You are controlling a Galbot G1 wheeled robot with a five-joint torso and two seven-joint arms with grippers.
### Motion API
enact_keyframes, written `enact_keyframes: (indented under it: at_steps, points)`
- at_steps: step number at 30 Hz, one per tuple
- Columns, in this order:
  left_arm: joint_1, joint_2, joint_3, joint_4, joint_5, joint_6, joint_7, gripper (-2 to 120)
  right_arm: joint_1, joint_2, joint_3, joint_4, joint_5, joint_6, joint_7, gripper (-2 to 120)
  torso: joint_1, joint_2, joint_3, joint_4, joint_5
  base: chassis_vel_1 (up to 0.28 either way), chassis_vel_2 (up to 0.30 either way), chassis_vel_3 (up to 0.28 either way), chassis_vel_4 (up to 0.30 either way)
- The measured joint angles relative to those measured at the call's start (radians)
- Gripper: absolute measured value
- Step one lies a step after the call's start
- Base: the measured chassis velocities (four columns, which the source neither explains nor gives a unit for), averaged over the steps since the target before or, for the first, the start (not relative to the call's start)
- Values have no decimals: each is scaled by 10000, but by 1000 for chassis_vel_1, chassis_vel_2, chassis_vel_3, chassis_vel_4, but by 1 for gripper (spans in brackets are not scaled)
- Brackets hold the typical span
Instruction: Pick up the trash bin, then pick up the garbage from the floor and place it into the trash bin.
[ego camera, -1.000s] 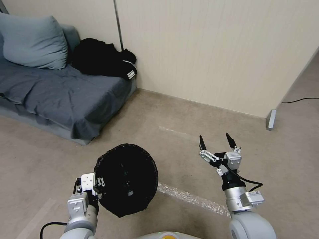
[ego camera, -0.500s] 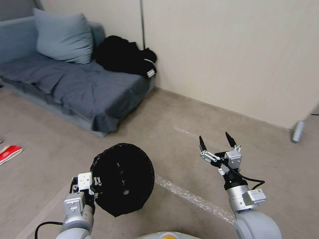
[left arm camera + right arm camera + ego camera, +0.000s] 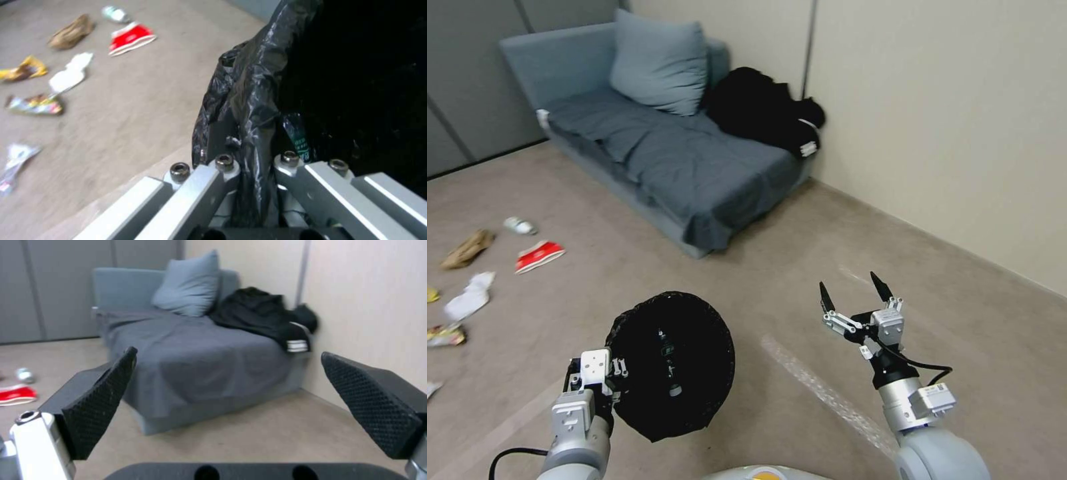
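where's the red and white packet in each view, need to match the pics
Head view: the red and white packet lies on the floor at far left, left of the sofa.
Left wrist view: it lies on the floor beyond the trash bin rim.
Right wrist view: it sits at the picture's edge.
Shared landmark: the small bottle beside it.

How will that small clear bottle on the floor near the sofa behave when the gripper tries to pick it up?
The small bottle lies on its side on the bare floor, so a nudge would probably roll it. It looks small and clear, likely light, perhaps empty. Its smooth round body may slip between the open right gripper fingers unless squeezed squarely.
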Motion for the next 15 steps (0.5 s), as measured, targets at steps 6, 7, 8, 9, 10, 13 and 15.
enact_keyframes:
  at_steps: [6, 7, 8, 9, 10, 13, 15]
  points:
    - [60, -9, 23, -61, 37, -8, 15, 1, 90, -1, -38, -59, 5, -13, 0, 100, 0, 0, 0, -2, -1, 124, 130, 134, 130]
    - [92, 27, 21, -64, 55, -11, 24, 1, 133, -4, -49, -99, 5, -13, 0, 100, 0, 0, 0, -1, 0, 132, 119, 117, 119]
    - [118, 65, -5, -71, 66, -12, 26, 1, 158, -20, -51, -121, 11, -13, -4, 100, 0, 0, 0, -1, 0, 121, 148, 117, 145]
    - [136, 86, -38, -76, 72, -14, 26, 1, 170, -32, -50, -129, 24, -13, -8, 100, 0, 0, 0, 0, -1, 121, 136, 140, 145]
    - [136, 86, -38, -76, 72, -14, 26, 1, 170, -32, -50, -129, 24, -13, -8, 100, 0, 0, 0, 0, -1, 121, 136, 140, 145]
    - [191, 114, -99, -111, 80, -40, 25, 1, 215, -58, -48, -146, 54, -14, -21, 100, 0, 0, 0, 0, 0, 124, 125, 124, 120]
    - [205, 129, -109, -121, 89, -46, 26, 1, 230, -58, -52, -158, 61, -14, -21, 100, 0, 0, 0, 0, 0, 116, 123, 121, 121]
